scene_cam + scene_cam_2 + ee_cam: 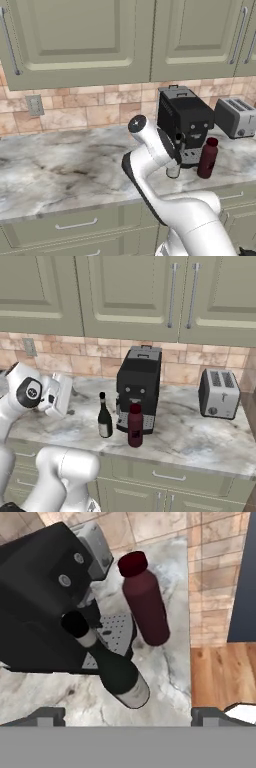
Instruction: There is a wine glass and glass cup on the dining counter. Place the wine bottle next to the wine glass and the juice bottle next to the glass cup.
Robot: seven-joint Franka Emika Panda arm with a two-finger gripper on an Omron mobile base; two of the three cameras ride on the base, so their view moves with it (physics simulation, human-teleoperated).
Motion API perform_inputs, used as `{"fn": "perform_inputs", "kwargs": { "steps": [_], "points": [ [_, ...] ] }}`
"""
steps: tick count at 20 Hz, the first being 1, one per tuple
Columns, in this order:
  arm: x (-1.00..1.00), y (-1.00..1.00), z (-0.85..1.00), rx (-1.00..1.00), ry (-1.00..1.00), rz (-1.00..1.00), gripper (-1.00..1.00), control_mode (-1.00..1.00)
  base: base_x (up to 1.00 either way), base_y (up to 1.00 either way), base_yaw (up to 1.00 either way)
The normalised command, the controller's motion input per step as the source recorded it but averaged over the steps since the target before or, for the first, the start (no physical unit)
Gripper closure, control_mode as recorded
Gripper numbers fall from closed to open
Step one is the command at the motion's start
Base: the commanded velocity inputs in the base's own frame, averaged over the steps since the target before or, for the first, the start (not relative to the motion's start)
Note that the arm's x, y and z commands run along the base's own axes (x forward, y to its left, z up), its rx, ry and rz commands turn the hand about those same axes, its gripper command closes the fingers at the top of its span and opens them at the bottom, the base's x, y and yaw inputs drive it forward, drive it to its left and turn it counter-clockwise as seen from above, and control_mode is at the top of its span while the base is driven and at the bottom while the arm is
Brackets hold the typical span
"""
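progress: nothing placed yet | wine bottle [104, 418] and juice bottle [135, 425] stand side by side on bench [200, 438] before coffee machine [139, 387] | hand [127, 714] wide open, empty, left of wine bottle | both moves left

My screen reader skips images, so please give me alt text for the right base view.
On a marble worktop, the slim dark wine bottle and the maroon juice bottle stand upright side by side in front of a black coffee machine. A toaster sits to the right, and the white arm's gripper is at left, apart from both bottles.
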Motion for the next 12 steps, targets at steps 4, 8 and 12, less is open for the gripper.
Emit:
{"fn": "perform_inputs", "kwargs": {
  "steps": [4,8,12],
  "points": [
    [0.08,-0.14,-0.05,0.0,-0.02,0.01,-1.0,-1.0,0.0,0.0,0.0],
    [0.15,-0.14,0.0,0.0,0.12,0.04,-1.0,-1.0,0.0,0.0,0.0],
    [0.22,-0.11,0.0,0.0,0.19,0.01,-1.0,-1.0,0.0,0.0,0.0]
  ]
}}
